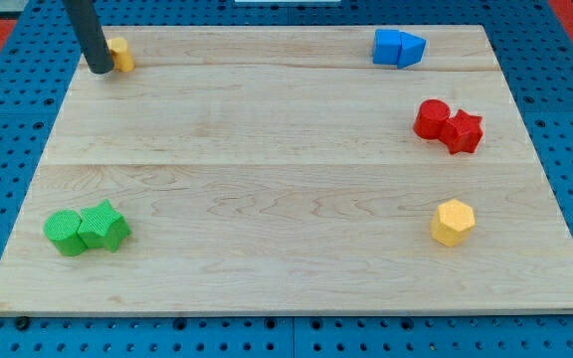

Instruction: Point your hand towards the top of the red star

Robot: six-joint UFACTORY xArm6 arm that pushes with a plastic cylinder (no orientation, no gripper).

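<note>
The red star lies at the view's right, touching a red round block on its left side. My tip is at the view's top left, far from the red star, right beside a small yellow block whose left part the rod hides.
Two blue blocks sit together at the view's top right. A yellow hexagon lies at the lower right. A green round block and a green star-like block touch at the lower left. The wooden board rests on a blue pegboard.
</note>
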